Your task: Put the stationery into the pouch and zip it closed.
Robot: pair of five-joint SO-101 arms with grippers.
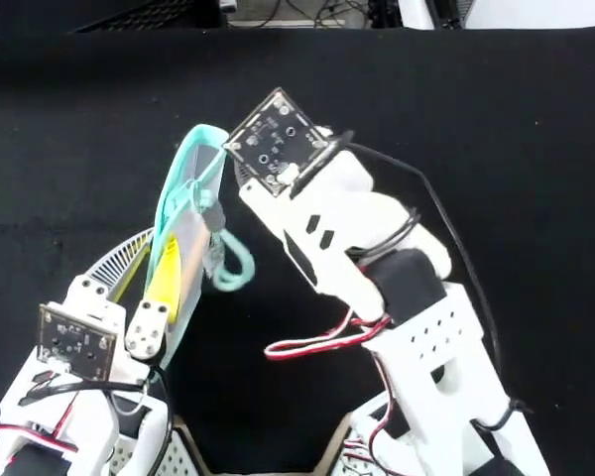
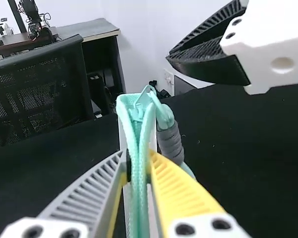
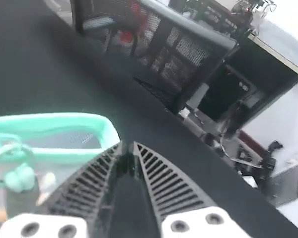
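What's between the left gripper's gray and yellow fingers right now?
The mint pouch, pinched edge-on in the left gripper, as the left wrist view shows.

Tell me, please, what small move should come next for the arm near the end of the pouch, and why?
Probably the right gripper should ease onto the mint zipper pull at the far end of the pouch. The left gripper is shut on the pouch's zipper edge, holding it steady, and the right one sits close beside that end. How far the zip is closed, I cannot tell.
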